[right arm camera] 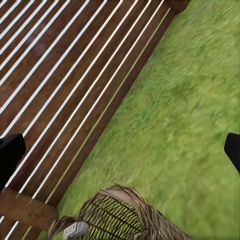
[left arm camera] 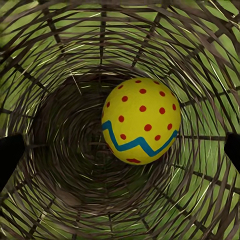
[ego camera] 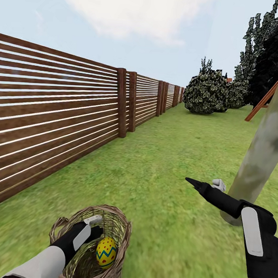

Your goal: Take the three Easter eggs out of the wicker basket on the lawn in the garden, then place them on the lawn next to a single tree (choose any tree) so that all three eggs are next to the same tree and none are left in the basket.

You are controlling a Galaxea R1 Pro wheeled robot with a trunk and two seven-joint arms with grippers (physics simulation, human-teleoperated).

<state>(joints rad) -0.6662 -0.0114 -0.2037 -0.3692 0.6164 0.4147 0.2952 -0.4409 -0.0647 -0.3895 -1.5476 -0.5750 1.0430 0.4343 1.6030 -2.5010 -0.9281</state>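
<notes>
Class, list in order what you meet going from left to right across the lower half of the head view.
Left gripper → Easter egg in the wicker basket → bare lawn → right gripper → tree trunk.

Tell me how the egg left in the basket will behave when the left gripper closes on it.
The Easter egg looks smooth and rounded, so it may slip or roll away inside the wicker basket. The left gripper's fingers stand wide apart, so centre them first.

Both arms are black with white shell panels: the left arm (ego camera: pixel 65 247) has a white forearm, the right arm (ego camera: pixel 248 224) a long white plate. The fingers (ego camera: pixel 193 182) are black and tapered.
</notes>
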